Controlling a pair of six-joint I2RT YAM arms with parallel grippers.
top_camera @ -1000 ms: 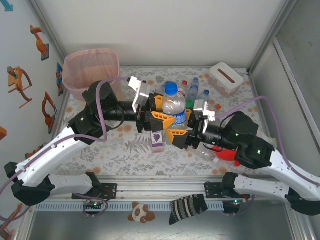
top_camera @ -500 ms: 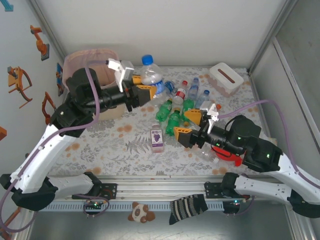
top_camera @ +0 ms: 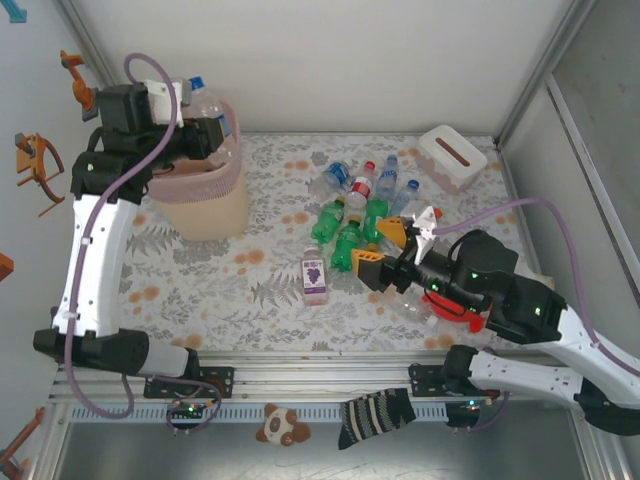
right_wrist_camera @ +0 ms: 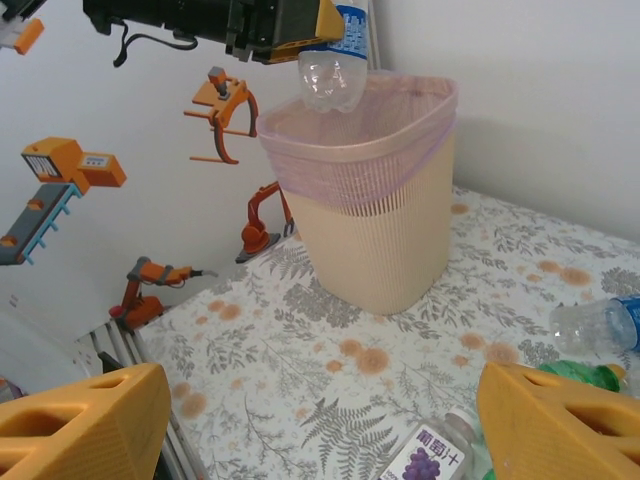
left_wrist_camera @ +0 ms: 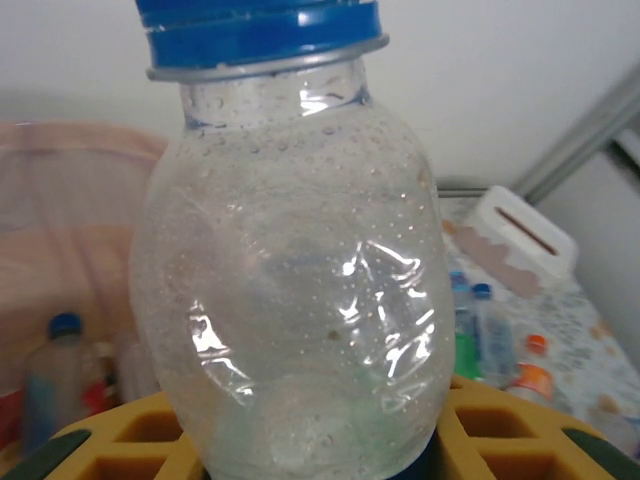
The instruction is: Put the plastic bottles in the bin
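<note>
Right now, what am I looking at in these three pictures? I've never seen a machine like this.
These are two robot arms bolted to a table's near edge, each ending in a two-finger claw. One picture comes from a camera overhead. The other two come from small cameras on the wrists.

The left gripper is shut on a clear blue-capped bottle and holds it above the rim of the cream bin, which has a pink liner. The right gripper is open and empty, beside a pile of plastic bottles on the flowered table. A white tissue box sits in the far right corner.
</note>
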